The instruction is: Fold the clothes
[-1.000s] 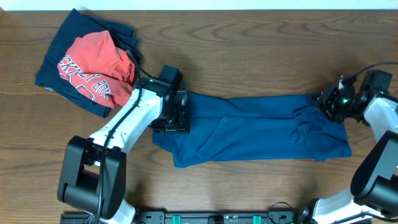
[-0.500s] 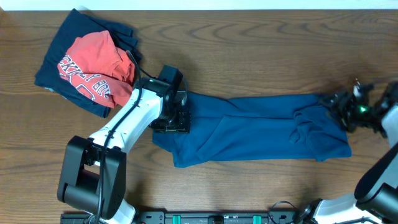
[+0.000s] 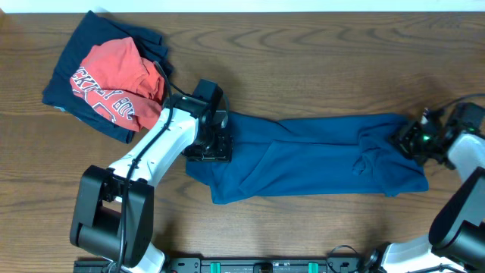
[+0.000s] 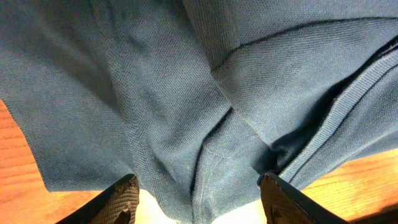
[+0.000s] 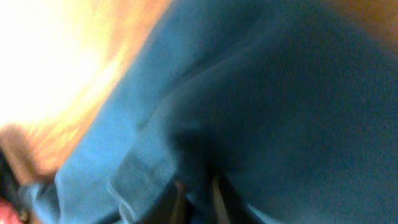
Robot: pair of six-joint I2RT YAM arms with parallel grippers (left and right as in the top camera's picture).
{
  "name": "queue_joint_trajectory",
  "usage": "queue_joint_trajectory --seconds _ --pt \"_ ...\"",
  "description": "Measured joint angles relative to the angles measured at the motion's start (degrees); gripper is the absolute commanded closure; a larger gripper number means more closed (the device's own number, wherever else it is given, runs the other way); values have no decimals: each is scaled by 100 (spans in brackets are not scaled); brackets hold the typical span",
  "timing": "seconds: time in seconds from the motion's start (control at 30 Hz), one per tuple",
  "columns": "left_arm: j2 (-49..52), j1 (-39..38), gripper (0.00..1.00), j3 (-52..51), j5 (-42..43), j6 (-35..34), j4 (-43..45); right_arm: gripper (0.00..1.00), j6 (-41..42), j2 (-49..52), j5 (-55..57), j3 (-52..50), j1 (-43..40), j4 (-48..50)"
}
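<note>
Right gripper came back onto tee, jaws now shut and still moving over its right end; left gripper unmoved, jaws apart. Looks ready to fold.

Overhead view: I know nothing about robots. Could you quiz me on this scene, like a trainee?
1. True or false: the red tee lies on the navy garment.
2. Which fingers are at the blue T-shirt's end nearer the red tee? A) left fingers B) right fingers C) neither
3. How many garments are on the table?
Key: 1 true; 2 A; 3 three.
</note>
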Motion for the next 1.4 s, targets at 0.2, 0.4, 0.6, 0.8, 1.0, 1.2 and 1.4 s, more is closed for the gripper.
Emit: queue_joint_trajectory --seconds 0.2,0.4,0.6,0.8,1.0,1.2,1.4 --pt "0 0 36 0 0 -15 0 41 678 0 -396 -352 553 1270" --pt "0 0 36 0 0 -15 -2 50 988 0 -664 -339 413 1574" --pt "0 0 36 0 0 -15 -2 50 905 -348 -1113 -234 -223 605" --pt "0 0 36 0 0 -15 0 42 275 -1215 -719 -155 -310 -1443" --pt "0 0 35 0 0 -15 20 41 15 -1445 1080 -138 304 -2693" --pt "0 0 35 0 0 -15 20 42 264 -1445 2723 -151 1038 -2557" --pt "0 0 35 0 0 -24 20 43 505 -1445 3738 -162 1574 -2476"
